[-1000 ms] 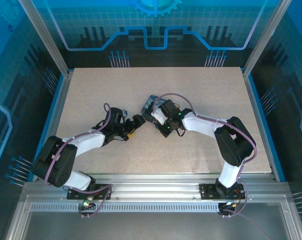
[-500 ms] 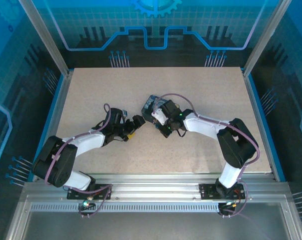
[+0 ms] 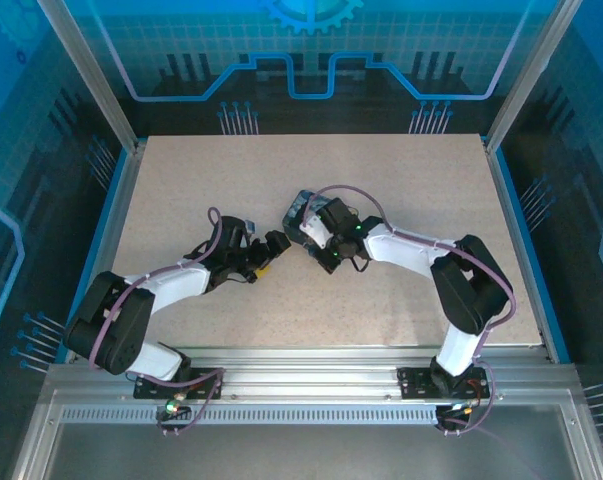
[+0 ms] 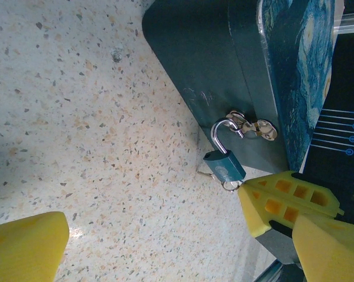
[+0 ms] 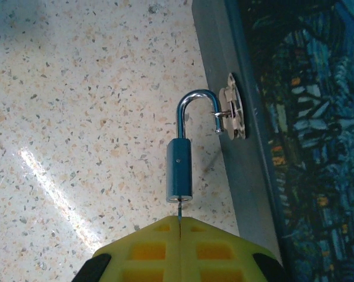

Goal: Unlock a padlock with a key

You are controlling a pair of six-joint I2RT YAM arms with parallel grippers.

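The padlock [image 5: 179, 170] is a small blue block with a silver shackle, hooked through the hasp [image 5: 232, 114] on the side of the blue painted tin [image 5: 300, 117]. One shackle end stands free of the body. My right gripper [image 5: 180, 220] is shut on the thin key [image 5: 179, 208], whose blade sits in the keyhole at the padlock's lower end. In the left wrist view the padlock [image 4: 225, 164] hangs beside the tin [image 4: 206, 53], with the right gripper's yellow fingers [image 4: 276, 200] at the key ring. My left gripper [image 4: 177, 252] stands open just short of the padlock, holding nothing.
The speckled table [image 3: 401, 170] stretches all round the tin [image 3: 299, 208]. Both arms meet near the table's middle, the left gripper [image 3: 265, 252] close to the right gripper [image 3: 316, 235]. Blue frame rails line the table's sides.
The right arm's elbow has shifted very slightly. Both grippers, the padlock and the tin stay where they were.
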